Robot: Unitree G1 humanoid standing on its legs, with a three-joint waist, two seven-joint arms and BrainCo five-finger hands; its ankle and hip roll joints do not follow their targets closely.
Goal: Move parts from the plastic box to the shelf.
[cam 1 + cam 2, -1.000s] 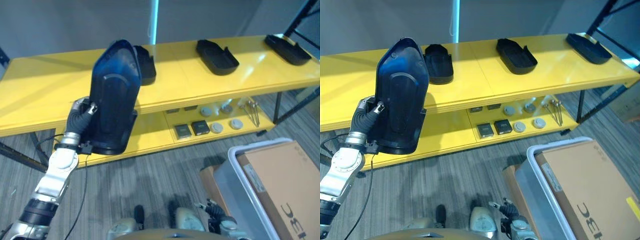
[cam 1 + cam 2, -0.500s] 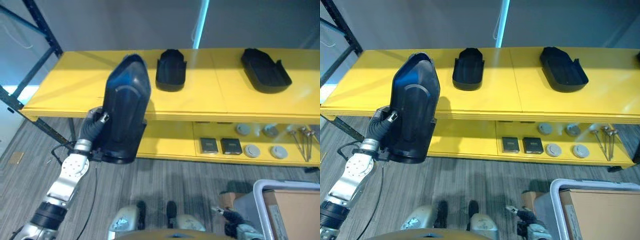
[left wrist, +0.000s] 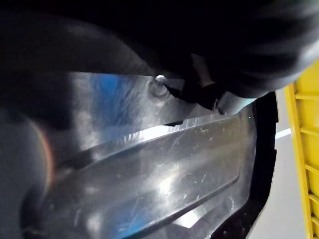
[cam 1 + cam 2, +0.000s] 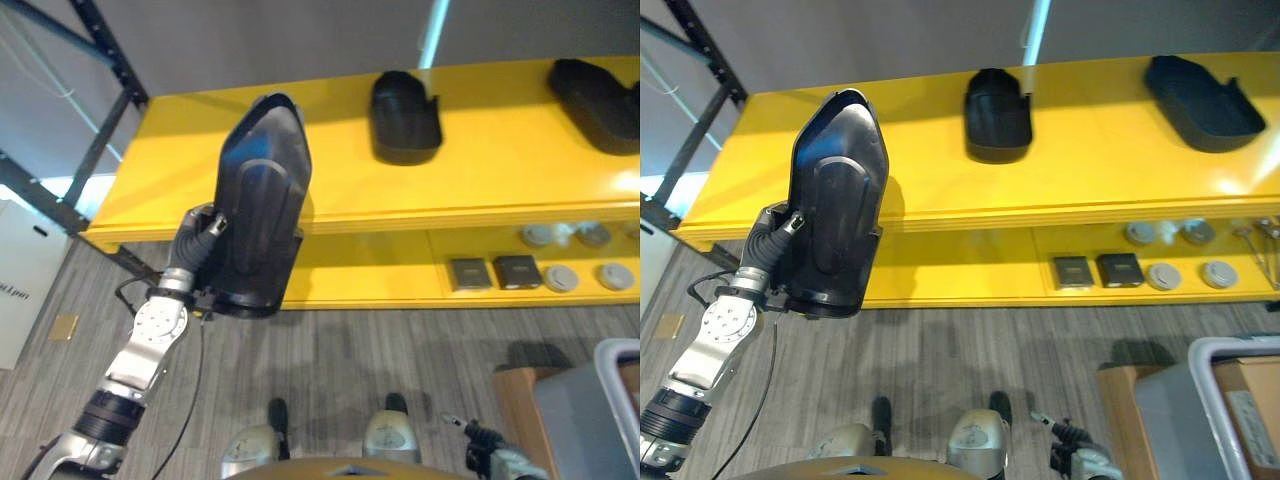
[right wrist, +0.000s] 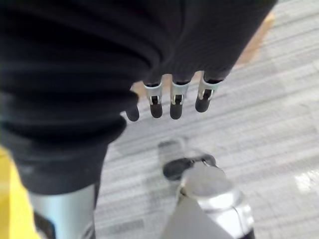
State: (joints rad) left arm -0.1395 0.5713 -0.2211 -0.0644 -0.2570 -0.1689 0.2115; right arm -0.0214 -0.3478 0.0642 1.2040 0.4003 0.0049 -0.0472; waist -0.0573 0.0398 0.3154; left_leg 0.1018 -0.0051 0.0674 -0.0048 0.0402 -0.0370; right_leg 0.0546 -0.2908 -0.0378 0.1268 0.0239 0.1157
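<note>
One large black moulded plastic part (image 4: 833,205) is held upright in the left hand (image 4: 773,243) before the yellow shelf (image 4: 940,180), gripped at its lower edge; it looks rigid, light and glossy, likely slippery. The right hand (image 5: 174,97) hangs relaxed, holding nothing.

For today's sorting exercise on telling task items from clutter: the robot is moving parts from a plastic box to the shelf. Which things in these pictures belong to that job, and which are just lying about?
Belongs to the job:
- large black part, held up by the left robot hand
- yellow shelf
- two black parts on its top board
- plastic box, lower right

Just lying about:
- small square blocks and round discs on the lower board
</note>
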